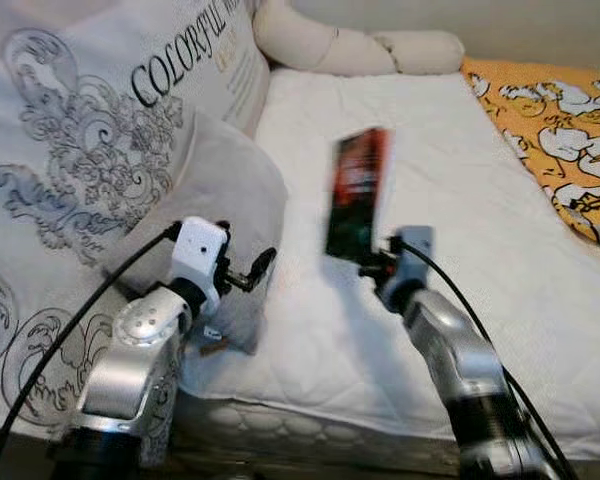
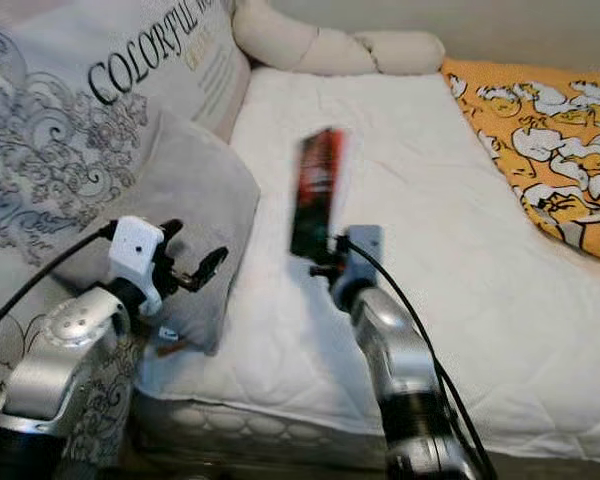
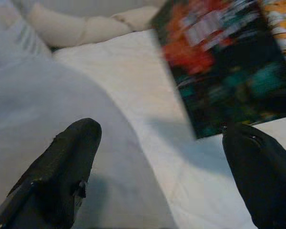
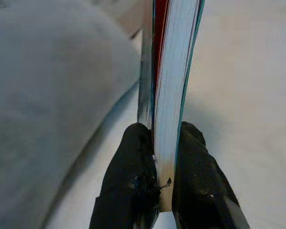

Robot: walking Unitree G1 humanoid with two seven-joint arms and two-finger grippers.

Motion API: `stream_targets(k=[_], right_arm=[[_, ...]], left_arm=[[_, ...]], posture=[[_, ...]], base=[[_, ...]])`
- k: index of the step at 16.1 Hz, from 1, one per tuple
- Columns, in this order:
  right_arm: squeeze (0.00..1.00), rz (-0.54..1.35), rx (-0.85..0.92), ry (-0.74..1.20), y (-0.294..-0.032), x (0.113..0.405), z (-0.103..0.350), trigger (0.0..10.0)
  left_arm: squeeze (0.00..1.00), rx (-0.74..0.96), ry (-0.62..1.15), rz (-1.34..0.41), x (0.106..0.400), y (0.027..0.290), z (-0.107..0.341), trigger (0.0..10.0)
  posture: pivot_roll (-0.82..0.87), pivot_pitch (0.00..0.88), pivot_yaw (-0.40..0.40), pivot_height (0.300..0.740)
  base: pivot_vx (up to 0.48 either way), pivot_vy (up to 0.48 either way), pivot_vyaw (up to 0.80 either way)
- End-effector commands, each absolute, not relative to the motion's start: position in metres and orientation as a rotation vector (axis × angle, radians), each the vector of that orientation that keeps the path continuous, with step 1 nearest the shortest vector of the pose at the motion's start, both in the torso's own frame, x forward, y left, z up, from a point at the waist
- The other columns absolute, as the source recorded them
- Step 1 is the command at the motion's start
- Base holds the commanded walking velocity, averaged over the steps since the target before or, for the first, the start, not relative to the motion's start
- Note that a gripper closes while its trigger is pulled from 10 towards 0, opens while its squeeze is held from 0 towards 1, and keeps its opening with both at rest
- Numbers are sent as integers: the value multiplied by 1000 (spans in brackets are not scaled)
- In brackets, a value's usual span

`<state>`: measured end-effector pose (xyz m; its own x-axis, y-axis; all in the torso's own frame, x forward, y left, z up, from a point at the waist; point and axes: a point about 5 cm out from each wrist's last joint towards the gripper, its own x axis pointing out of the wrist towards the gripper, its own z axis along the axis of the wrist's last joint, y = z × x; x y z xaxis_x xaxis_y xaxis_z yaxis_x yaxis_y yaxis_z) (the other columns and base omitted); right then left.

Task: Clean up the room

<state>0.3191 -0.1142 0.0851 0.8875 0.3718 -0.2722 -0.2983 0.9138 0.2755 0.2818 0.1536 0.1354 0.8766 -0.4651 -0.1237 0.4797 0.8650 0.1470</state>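
Above the bed, a book is pinched upright by the right gripper. Left gripper is held open beside the pillow. Slippage is risked: only the bottom edge is clamped.

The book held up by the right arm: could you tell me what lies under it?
Under the book, clamped upright in the right gripper, lies the white quilted mattress, bare and shadowed. The grey pillow sits beside it. What is beneath the mattress is covered.

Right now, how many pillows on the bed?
3: a printed pillow at the robot's far left, a plain grey pillow leaning in front of it, and a long cream pillow along the far end. More may be hidden.
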Motion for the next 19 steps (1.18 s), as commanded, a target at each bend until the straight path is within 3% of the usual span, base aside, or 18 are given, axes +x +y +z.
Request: stream_targets(k=[1, 5, 10, 12, 16, 17, 18, 19], right_arm=[[0, 360, 262, 304, -117, 326, 93, 10000], [0, 458, 470, 511, -119, 343, 73, 10000], [0, 493, 603, 690, -130, 335, 52, 10000], [0, 449, 622, 731, -136, 332, 45, 10000], [0, 403, 485, 830, -151, 323, 33, 10000], [655, 353, 424, 816, -158, 325, 32, 10000], [1000, 334, 404, 803, -160, 326, 32, 10000], [1000, 298, 386, 780, -164, 328, 33, 10000]], left_arm=[[169, 180, 78, -524, 281, 152, 141, 10000], [173, 211, 140, -651, 267, 149, 138, 10000], [176, 233, 221, -699, 248, 158, 135, 10000], [176, 253, 268, -734, 241, 165, 134, 10000], [173, 311, 384, -838, 223, 179, 134, 10000], [176, 314, 389, -843, 221, 179, 135, 10000], [169, 313, 390, -844, 221, 179, 135, 10000], [173, 311, 393, -848, 220, 178, 135, 10000]], posture=[[78, 0, 19, 740], [110, 0, 30, 740], [187, 0, 19, 740], [234, 0, 13, 740], [296, 15, 34, 740], [299, 21, 42, 740], [299, 22, 46, 740], [299, 23, 49, 740]], base=[[0, 0, 0], [0, 0, 0], [0, 0, 0], [0, 0, 0], [0, 0, 0], [0, 0, 0], [0, 0, 0], [0, 0, 0]])
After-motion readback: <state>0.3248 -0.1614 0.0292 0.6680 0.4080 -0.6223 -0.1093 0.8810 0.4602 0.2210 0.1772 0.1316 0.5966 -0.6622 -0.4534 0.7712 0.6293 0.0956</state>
